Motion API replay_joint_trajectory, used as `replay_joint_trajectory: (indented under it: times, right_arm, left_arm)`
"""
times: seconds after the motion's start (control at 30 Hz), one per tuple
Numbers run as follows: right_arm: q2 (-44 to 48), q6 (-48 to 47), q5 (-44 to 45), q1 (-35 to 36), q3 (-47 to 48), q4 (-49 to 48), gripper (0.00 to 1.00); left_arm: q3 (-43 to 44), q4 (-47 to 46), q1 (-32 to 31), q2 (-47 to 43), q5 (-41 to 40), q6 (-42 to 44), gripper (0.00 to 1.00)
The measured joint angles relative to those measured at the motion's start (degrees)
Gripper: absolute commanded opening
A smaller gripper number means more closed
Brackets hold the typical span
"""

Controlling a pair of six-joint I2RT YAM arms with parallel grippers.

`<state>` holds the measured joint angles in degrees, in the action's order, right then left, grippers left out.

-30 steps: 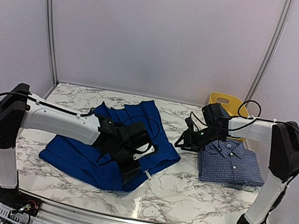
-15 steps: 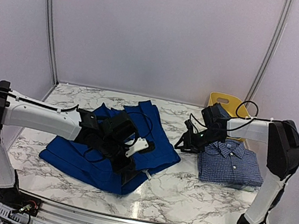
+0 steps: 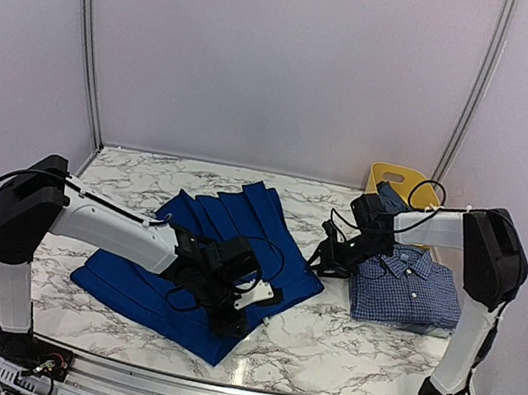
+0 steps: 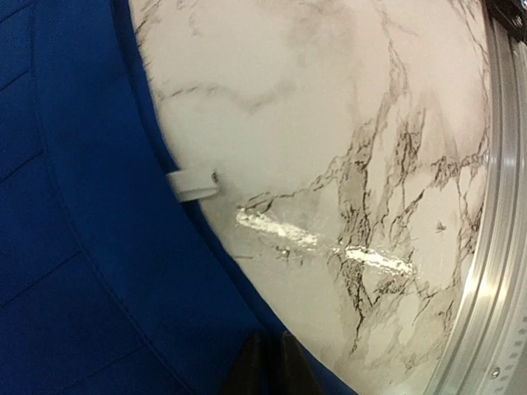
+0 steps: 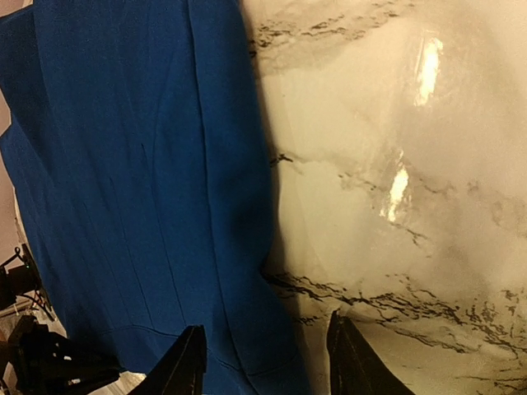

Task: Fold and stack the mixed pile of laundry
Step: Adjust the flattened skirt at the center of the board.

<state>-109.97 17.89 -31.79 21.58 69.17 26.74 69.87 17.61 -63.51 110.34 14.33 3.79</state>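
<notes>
The royal-blue garment [image 3: 205, 249] lies spread on the marble table; it also shows in the left wrist view [image 4: 74, 247] and the right wrist view [image 5: 132, 189]. My left gripper [image 3: 237, 313] is at its near right edge, its fingers pressed together on the hem [image 4: 268, 374]. My right gripper [image 3: 321, 258] is open at the garment's right edge, which lies between its fingertips [image 5: 268, 366]. The blue-and-white checked shirt [image 3: 406, 287] lies folded at the right. A dark blue cloth [image 3: 392, 195] shows in the yellow tub.
The yellow tub [image 3: 401, 180] stands at the back right behind the shirt. A white label [image 4: 193, 183] sticks out from the garment's edge. A metal rail [image 4: 502, 247] runs along the table's near edge.
My left gripper has moved from above the garment to its near right edge, and the cloth lies flatter and more spread out. My right gripper has shifted slightly left toward the garment's right edge.
</notes>
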Motion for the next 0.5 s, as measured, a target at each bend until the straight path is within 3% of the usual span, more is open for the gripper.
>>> replay_joint_trajectory:
  times: [0.07,0.17,0.2,0.27,0.5]
  right_arm:
    - [-0.3,-0.4,0.8,0.0,0.0,0.5,0.48]
    - [-0.6,-1.3,2.2,0.3,0.5,1.5,0.50]
    - [-0.7,-1.6,2.8,0.5,0.9,1.9,0.49]
    - [-1.3,-2.3,3.8,0.7,2.0,2.7,0.44]
    - [-6.3,-5.7,5.7,3.8,7.0,2.7,0.00]
  left_arm:
    - [1.0,0.0,-0.2,0.9,0.1,-0.2,0.46]
    - [1.6,0.1,-0.2,0.7,0.0,-1.6,0.92]
    - [1.6,0.2,0.1,0.3,-0.1,-2.3,0.98]
    - [1.0,0.2,0.9,-1.8,-0.4,-4.7,0.99]
    - [-8.8,-4.2,13.3,-23.4,-5.7,-18.2,0.99]
